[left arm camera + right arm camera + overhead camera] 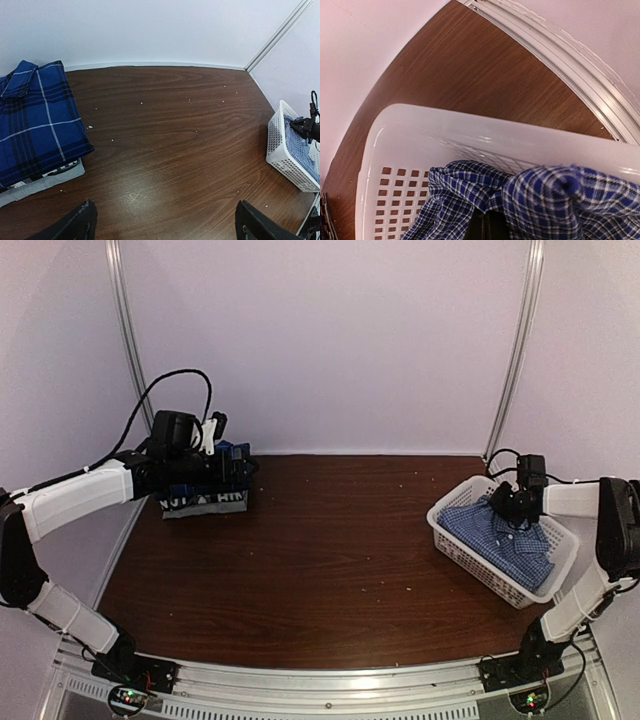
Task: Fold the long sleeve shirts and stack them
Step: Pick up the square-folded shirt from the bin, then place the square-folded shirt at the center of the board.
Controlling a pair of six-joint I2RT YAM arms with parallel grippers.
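Right pincer [515, 506] down in the white basket [497, 583], right of frame, clenched on a bunched fold of the blue-and-white checked shirt [500, 535]; wrist view shows cloth heaped round its tips. Shirt lies crumpled inside the basket. Left pincer [165, 227] at upper left, spread wide, nothing between the tips, hovering just beside the folded dark blue plaid shirt [37, 125]. That shirt sits atop a grey folded item [45, 182] on the brown table [330, 550]

A robot lab cell: bare white wall panels [330, 340], aluminium frame posts [517, 350], arms [75, 495] bolted to a table [330, 540]
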